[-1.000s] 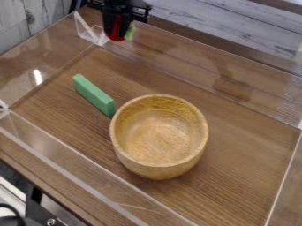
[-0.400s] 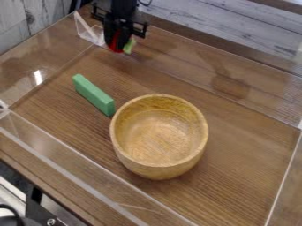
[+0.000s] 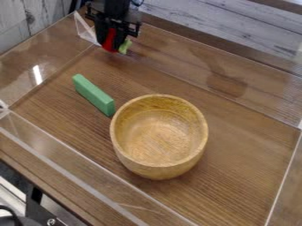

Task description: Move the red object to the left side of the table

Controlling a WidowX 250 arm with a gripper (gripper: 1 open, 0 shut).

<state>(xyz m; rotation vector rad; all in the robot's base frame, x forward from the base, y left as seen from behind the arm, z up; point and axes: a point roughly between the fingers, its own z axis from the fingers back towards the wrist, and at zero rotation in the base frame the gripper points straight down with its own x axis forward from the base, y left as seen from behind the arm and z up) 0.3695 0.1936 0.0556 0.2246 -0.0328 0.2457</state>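
Note:
The red object (image 3: 109,39) is a small bright-red ball low over the brown wood-grain table (image 3: 236,97) at its far left corner. It sits between the black fingers of my gripper (image 3: 111,42), which points almost straight down from above. The fingers stand on both sides of the ball, but the picture is too small to show whether they still press on it. A light-green bit shows right beside the ball.
A green rectangular block (image 3: 94,94) lies on the left, nearer the front than the gripper. A large wooden bowl (image 3: 119,132) stands in the middle front. Clear acrylic walls (image 3: 35,79) border the table, close behind and left of the gripper.
The gripper has come down and shifted a little to the left with the red object between its fingers. The block and bowl have not moved.

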